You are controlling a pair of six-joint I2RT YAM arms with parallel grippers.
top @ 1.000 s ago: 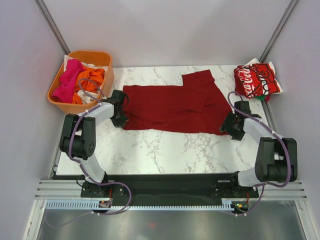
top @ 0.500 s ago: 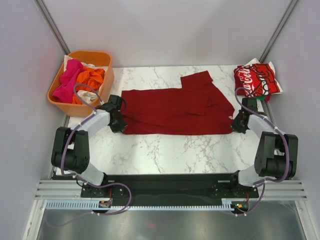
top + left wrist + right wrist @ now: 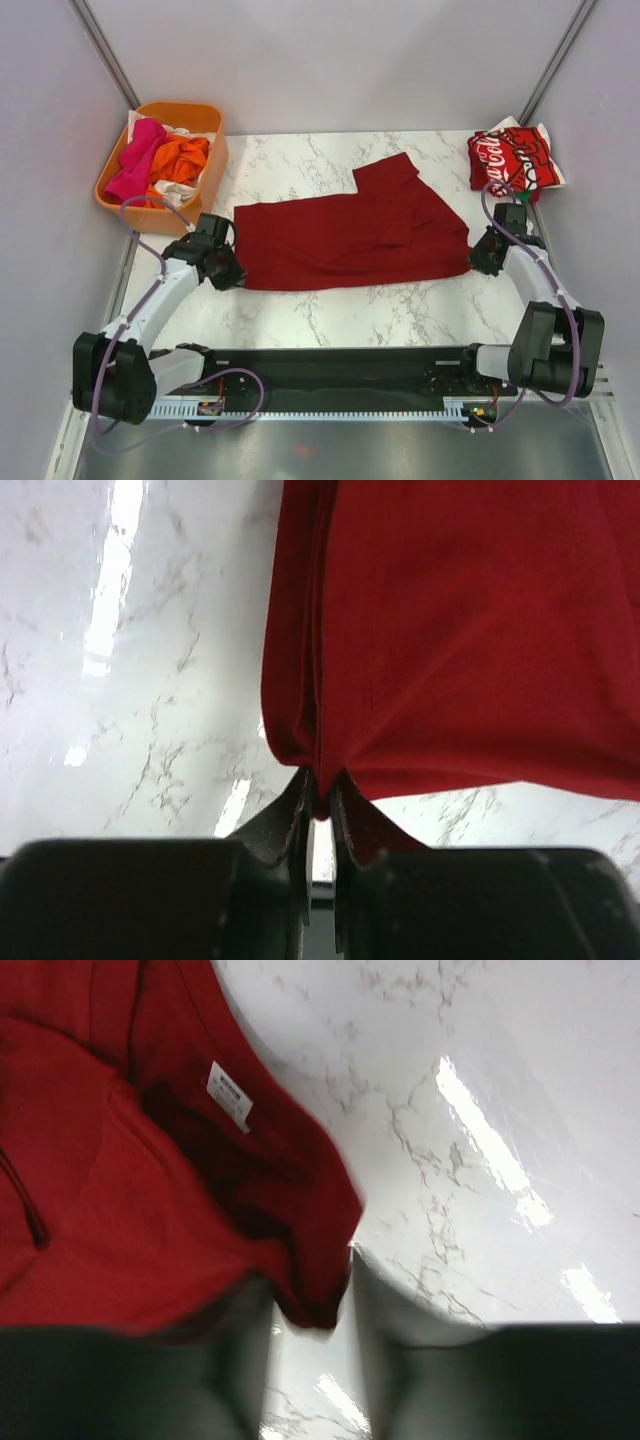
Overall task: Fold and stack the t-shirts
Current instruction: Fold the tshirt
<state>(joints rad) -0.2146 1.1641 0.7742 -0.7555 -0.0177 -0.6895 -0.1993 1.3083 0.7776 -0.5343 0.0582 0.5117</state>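
Progress is at an early stage, in my judgement. One bright red t-shirt with white script lies folded to the far right of the dark-red t-shirt, and some white cloth shows under it, so a stack seems begun there. The dark-red t-shirt itself is spread along the middle of the bench, stretched between both arms, with one flap sticking out on its far side. It is not yet a neat fold.

The left claw is slightly open, still pinching the left edge of this t-shirt, where several layers meet. The right claw pinches a bunched corner at the right edge, with a white label close by; the view is blurred, but the cloth fills the gap between its fingers.

To the far left of the dark-red t-shirt stands an orange tub with pink, orange and white tees waiting, so most of the work remains. Nothing lies on the dark-red t-shirt. Only the stack is rather near the right arm.
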